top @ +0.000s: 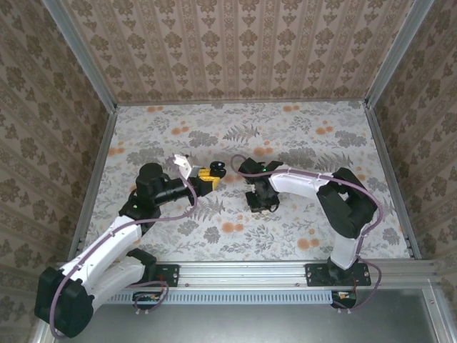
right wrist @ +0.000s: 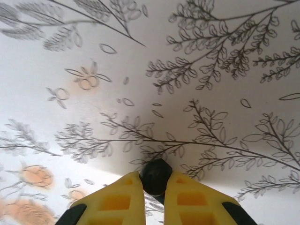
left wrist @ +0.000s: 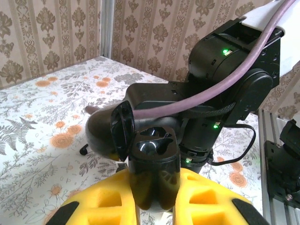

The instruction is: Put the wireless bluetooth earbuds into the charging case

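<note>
The charging case is glossy black and held upright off the table, with my left gripper shut on its body. Its lid hangs open to the left, and two empty wells show on top. From above, the case sits at the tip of the left gripper. One tiny black earbud is pinched between the yellow fingers of my right gripper, low over the floral table; I cannot tell whether it touches. From above, the right gripper points down. A second earbud lies on the table.
The right arm's black wrist and purple cable stand close behind the case. Patterned walls enclose the floral table on three sides. An aluminium rail runs along the near edge.
</note>
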Available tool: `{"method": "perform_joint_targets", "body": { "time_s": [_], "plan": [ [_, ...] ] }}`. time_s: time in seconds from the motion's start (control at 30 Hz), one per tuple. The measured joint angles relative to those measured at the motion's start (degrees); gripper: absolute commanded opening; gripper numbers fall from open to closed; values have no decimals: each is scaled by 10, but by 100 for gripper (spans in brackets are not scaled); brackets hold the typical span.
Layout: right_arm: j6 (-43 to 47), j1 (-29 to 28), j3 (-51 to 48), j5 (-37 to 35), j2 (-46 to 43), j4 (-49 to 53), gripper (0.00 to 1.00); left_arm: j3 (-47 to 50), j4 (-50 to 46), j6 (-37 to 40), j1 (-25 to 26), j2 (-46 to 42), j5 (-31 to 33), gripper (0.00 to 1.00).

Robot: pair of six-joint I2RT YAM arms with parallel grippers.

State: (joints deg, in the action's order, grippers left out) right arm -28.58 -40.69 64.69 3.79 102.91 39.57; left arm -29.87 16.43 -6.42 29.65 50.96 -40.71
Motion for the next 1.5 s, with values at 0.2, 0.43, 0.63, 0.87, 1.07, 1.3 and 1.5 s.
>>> {"method": "perform_joint_targets", "body": {
  "time_s": [0.2, 0.43, 0.63, 0.87, 1.07, 1.3, 1.5],
  "plan": [
    [-12, 23, -26, 32, -75, -42, 10, 2, 24, 0, 0, -1, 0, 0],
    [-26, 42, -54, 58, -169, -76, 9, 10, 61, 0, 5, 0, -2, 0],
    [-38, 45, -67, 94, -269, -122, 10, 10, 84, 0, 17, 7, 0, 0],
    [-65, 44, -68, 132, -356, -197, 11, 10, 102, 0, 40, 21, 21, 0],
    [-96, 28, -74, 134, -407, -275, 13, 10, 118, 0, 60, 26, 68, 0],
    [-111, -10, -74, 121, -421, -345, 13, 10, 141, 0, 81, 26, 117, 0],
    [-111, -32, -61, 108, -399, -371, 13, 10, 150, 0, 90, 27, 140, 0]
  ]
}}
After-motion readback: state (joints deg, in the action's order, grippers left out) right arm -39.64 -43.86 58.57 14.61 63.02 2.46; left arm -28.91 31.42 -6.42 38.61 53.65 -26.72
